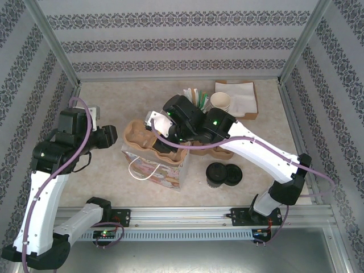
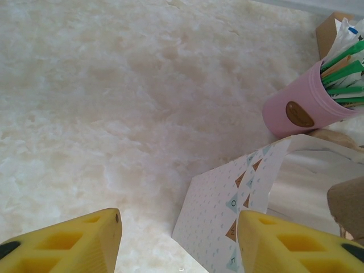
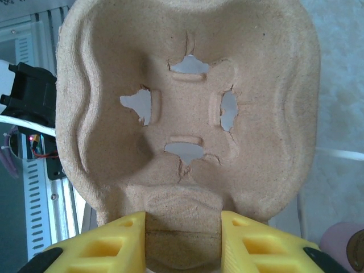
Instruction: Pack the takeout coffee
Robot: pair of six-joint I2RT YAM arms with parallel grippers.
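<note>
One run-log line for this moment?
right pincer: gripping pulp carrier over bag | left pincer: open beside bag | lidded cup: on table

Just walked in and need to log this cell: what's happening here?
The right gripper is clamped on the middle ridge of a pulp cup carrier, holding it over the open paper bag. The left gripper hangs open at the bag's left side. The black-lidded cup sits on the table, not yet packed.

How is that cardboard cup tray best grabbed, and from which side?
Probably by the narrow raised ridge on the tray, beside its cup well, coming in from above, as the right tool does. The ridge fits between the fingers; the well is too wide, and its slit floor looks flimsy.
</note>
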